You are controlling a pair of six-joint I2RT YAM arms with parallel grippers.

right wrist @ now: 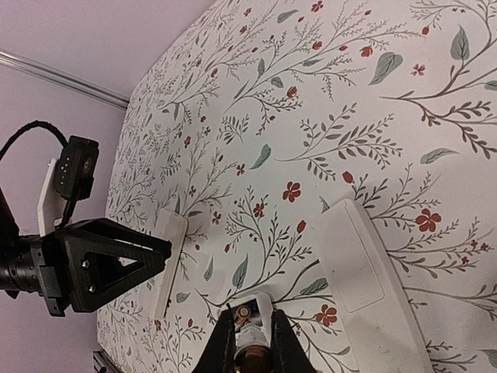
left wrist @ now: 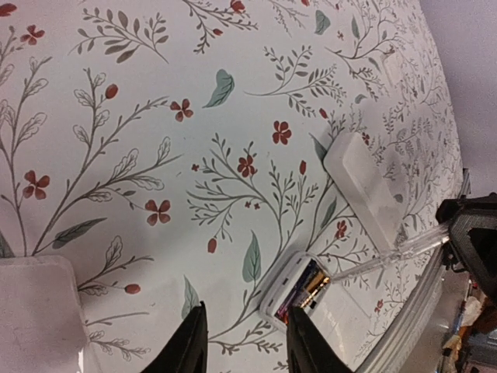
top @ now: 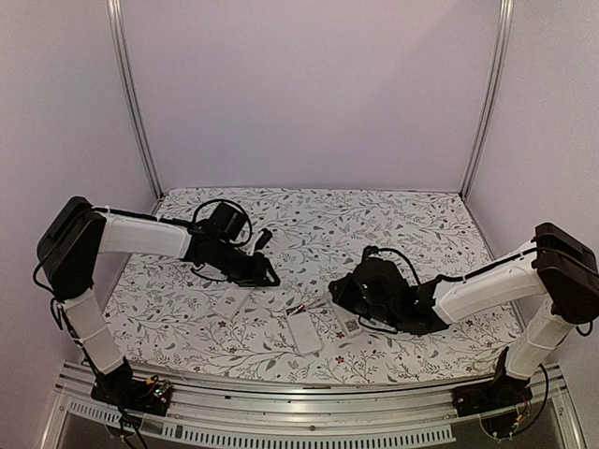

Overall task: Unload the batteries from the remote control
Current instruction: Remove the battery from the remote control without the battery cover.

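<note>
A small white remote [left wrist: 289, 289] lies on the floral cloth with its battery compartment open. Dark and orange-gold batteries [left wrist: 309, 284] sit inside it. My left gripper [left wrist: 243, 342] is open and empty just above the cloth, its right finger beside the remote's near end. In the top view it [top: 265, 274] is left of centre. My right gripper [right wrist: 252, 350] is shut on a thin grey pen-like tool [right wrist: 255, 342]. The tool's clear tip [right wrist: 246, 314] is at the open compartment [right wrist: 268, 299]. The tool [left wrist: 388, 252] reaches in from the right in the left wrist view.
A larger closed white remote [left wrist: 365, 190] lies beside the open one, also in the right wrist view [right wrist: 361, 276] and the top view [top: 304, 332]. A slim white piece [right wrist: 167, 256] lies by the left gripper [right wrist: 101, 264]. A small marked piece [top: 348, 325] lies under the right arm.
</note>
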